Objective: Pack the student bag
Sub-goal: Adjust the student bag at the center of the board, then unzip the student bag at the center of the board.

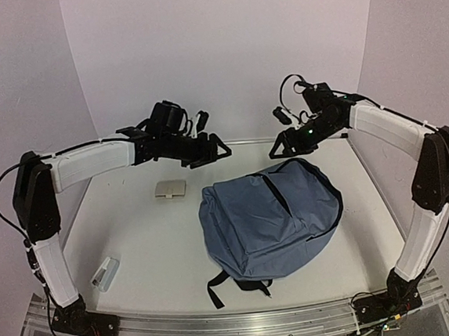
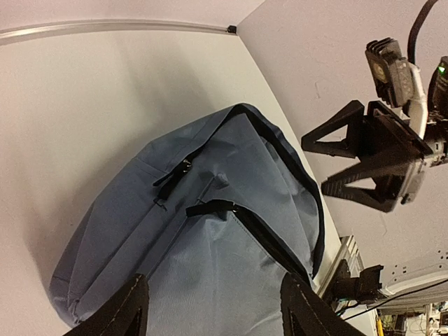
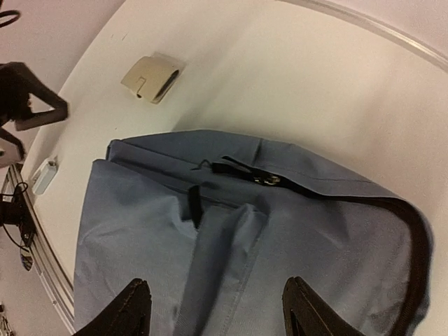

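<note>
Left gripper and right gripper, jaws apart, empty, above far end of student bag

A white table is seen. The student bag is laid flat right of centre, a beige case farther left, and a small white object at the near left.
</note>
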Robot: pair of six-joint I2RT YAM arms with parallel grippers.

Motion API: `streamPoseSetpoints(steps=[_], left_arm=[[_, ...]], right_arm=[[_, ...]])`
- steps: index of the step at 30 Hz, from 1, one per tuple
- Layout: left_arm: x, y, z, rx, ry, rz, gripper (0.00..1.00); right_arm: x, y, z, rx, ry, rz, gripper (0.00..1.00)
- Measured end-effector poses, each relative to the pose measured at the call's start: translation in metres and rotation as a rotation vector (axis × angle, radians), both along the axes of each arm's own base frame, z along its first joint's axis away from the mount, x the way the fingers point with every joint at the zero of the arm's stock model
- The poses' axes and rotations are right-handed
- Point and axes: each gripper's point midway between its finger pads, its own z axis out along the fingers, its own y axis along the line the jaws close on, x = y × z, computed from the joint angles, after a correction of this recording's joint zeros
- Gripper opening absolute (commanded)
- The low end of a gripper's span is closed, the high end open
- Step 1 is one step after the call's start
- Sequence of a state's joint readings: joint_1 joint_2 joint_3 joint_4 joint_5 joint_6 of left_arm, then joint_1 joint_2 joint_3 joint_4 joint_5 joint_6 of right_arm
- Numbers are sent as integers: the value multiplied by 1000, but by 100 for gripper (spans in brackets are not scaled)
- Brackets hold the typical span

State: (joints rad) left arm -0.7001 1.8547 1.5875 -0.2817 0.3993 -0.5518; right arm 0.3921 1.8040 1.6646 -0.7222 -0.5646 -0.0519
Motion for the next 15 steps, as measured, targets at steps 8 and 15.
streamPoseSetpoints(steps=[8, 15], left_arm=[[7, -36, -60, -10, 164, -40, 52], [7, -54, -69, -43, 199, -57, 46]], right_arm=[[-17, 48, -50, -41, 117, 75, 57], [-16, 46, -73, -74, 161, 37, 38]])
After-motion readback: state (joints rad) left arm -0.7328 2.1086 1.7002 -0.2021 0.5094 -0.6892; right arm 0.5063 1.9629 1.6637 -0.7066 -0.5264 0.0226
